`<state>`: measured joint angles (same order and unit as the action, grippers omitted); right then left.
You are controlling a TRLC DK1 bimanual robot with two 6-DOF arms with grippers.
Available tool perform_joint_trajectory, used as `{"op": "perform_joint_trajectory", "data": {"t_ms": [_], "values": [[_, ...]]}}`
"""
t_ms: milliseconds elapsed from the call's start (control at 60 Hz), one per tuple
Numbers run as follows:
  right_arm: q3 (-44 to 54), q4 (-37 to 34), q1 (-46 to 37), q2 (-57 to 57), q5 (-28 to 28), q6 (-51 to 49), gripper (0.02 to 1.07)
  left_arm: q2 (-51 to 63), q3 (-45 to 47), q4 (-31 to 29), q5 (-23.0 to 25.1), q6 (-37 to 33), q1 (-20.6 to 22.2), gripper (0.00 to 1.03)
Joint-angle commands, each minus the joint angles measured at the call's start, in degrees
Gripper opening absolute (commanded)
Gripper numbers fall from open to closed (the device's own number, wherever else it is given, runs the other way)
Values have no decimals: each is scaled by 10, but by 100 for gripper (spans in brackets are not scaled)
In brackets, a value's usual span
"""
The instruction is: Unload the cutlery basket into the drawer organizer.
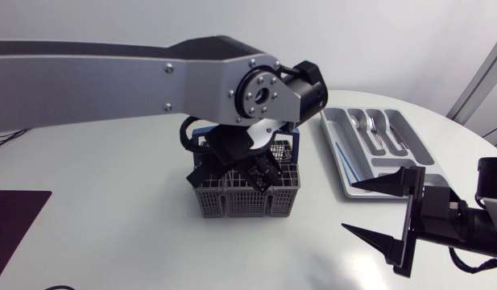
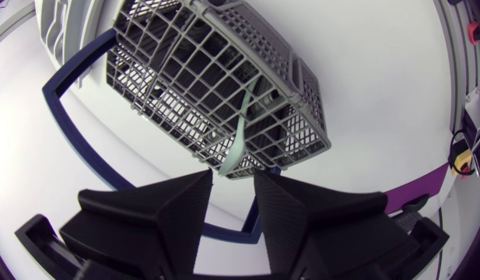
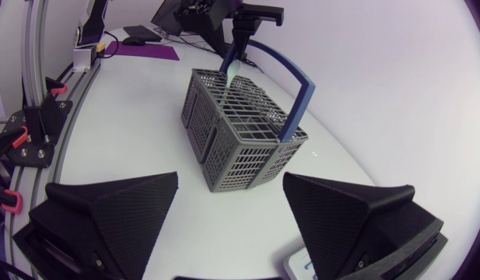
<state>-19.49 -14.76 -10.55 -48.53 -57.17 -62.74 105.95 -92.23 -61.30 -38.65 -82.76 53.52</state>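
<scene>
Brought part-open left fingers (image 2: 185,206) over a pale green utensil (image 2: 238,132), partly out of the basket (image 1: 240,201), just above it, evidently to draw it clear! Had the drawer organizer (image 1: 353,165) waiting just beside the basket. Held right fingers (image 3: 123,210) wide apart farther off, out of the way.

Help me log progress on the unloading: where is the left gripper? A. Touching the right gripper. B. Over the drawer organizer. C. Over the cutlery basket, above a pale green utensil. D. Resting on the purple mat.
C: the left gripper hangs over the cutlery basket, open just above a pale green utensil standing in it; the drawer organizer lies off to the side.
</scene>
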Motion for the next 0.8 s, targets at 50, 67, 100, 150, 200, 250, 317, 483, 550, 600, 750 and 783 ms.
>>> {"op": "perform_joint_trajectory", "data": {"t_ms": [50, 67, 100, 150, 200, 250, 317, 483, 550, 600, 750, 783], "values": [[10, -1, 3, 4, 0, 16, 99, 4, 46, 27, -20, -29, 7, 49], [10, -1, 3, 4, 0, 16, 99, 3, 50, 31, -20, -31, 7, 49], [10, -1, 3, 4, 0, 16, 99, 0, 59, 43, -23, -37, 8, 49], [11, -1, 3, 4, 0, 16, 99, -5, 77, 66, -27, -52, 8, 49], [11, 0, 3, 4, 0, 16, 99, -9, 89, 87, -30, -64, 7, 48], [11, 0, 3, 4, 0, 16, 99, -13, 100, 105, -31, -74, 5, 47], [11, 0, 2, 4, 0, 16, 99, -15, 110, 123, -35, -86, 1, 41], [12, -1, 1, 4, 0, 16, 99, -22, 124, 148, -41, -103, -8, 30], [12, -1, 2, 3, 0, 16, 99, -25, 127, 154, -42, -108, -10, 27], [12, -1, 3, 3, 0, 16, 99, -28, 128, 154, -42, -109, -10, 24], [11, -1, 4, 3, 0, 17, 99, -31, 133, 157, -42, -109, -13, 14], [10, -1, 4, 3, 0, 19, 99, -31, 135, 158, -42, -109, -14, 11]]}}
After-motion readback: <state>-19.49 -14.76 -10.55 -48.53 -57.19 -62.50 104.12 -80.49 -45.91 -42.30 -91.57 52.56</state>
